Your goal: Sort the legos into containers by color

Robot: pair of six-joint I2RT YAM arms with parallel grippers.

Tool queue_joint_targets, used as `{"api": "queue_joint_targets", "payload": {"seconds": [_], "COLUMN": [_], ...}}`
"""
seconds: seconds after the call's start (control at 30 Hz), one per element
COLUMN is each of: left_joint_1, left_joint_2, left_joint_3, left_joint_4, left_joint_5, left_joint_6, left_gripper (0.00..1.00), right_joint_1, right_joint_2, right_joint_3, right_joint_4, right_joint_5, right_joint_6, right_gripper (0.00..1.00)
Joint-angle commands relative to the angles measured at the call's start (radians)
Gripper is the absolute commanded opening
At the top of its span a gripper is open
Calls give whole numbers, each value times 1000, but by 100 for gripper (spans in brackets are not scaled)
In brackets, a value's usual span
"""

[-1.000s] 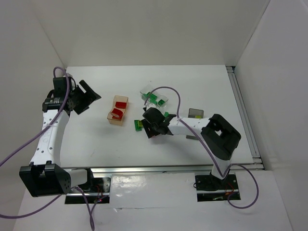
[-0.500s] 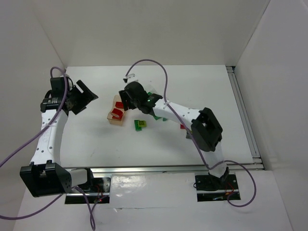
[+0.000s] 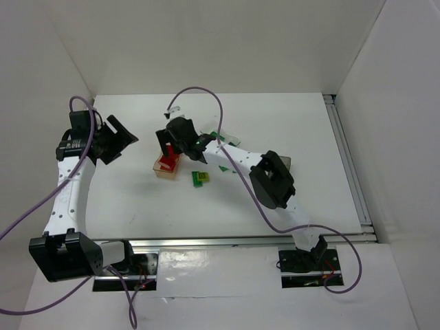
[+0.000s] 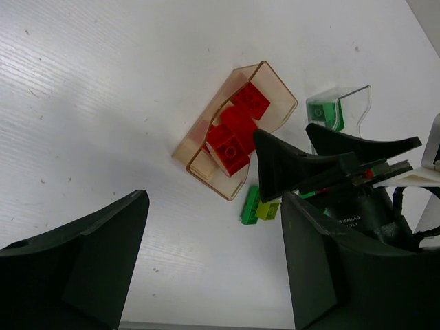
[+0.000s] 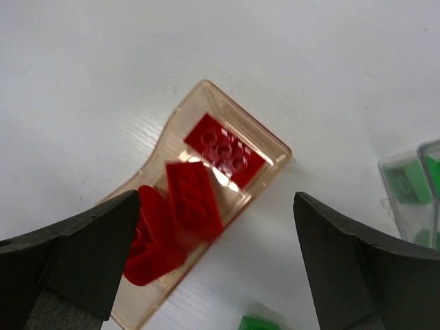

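Note:
The tan container (image 5: 271, 148) holds several red legos (image 5: 223, 148). My right gripper (image 5: 216, 265) hangs open just above it, and a blurred red brick (image 5: 194, 199) is loose between its fingers, over the tub. In the top view the right gripper (image 3: 172, 141) is over the tan container (image 3: 159, 171). A green lego (image 3: 197, 178) and a yellow-green one (image 3: 204, 177) lie joined on the table beside the tub. The clear container (image 4: 340, 110) holds green legos. The dark grey container (image 3: 283, 161) is partly hidden by the right arm. My left gripper (image 3: 122, 140) is open, empty and well left of the tubs.
White walls enclose the table (image 3: 137, 199) on the left, back and right. The right arm (image 3: 237, 158) stretches diagonally across the middle, its cable (image 3: 199, 93) looping above. A metal rail (image 3: 347, 165) runs along the right edge.
The right gripper swung left from the table's middle to above the tan container and opened, letting go of a red brick. The left arm barely moved.

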Motion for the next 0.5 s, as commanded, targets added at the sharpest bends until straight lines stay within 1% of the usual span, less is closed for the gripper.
{"api": "queue_joint_targets", "payload": {"seconds": [0.0,0.03,0.07,0.1,0.13,0.17,0.2,0.23,0.27,0.3,0.33,0.37,0.4,0.43,0.47], "left_joint_1": [6,6,6,6,6,6,15,15,15,15,15,15,15,15,15], "left_joint_2": [-9,-9,-9,-9,-9,-9,-9,-9,-9,-9,-9,-9,-9,-9,-9], "left_joint_3": [0,-10,-11,-11,-21,-21,-21,-21,-21,-21,-21,-21,-30,-31,-31], "left_joint_4": [5,5,14,14,14,23,23,23,23,23,23,34,34,34,43], "left_joint_5": [17,17,17,17,26,26,35,35,35,35,35,35,45,45,45], "left_joint_6": [26,26,26,26,26,26,26,26,26,26,26,26,26,26,26], "left_gripper": [86,86,86,86,86,86,86,86,86,86,86,86,86,86,86], "right_joint_1": [0,0,0,0,0,0,0,0,0,0,0,-19,-29,-43,-58], "right_joint_2": [-135,-172,-205,-267,-290,-307,-342,-342,-351,-380,-397,-432,-450,-466,-483], "right_joint_3": [-117,-174,-228,-316,-346,-366,-392,-392,-412,-431,-452,-504,-529,-553,-617], "right_joint_4": [148,226,262,292,312,313,246,245,213,182,129,100,39,14,-5], "right_joint_5": [46,60,86,86,106,117,155,177,200,223,246,276,277,277,255], "right_joint_6": [-23,-23,-23,-23,-12,-12,22,22,40,81,111,143,211,245,272], "right_gripper": [99,99,99,99,96,90,73,73,66,53,46,41,37,37,37]}}
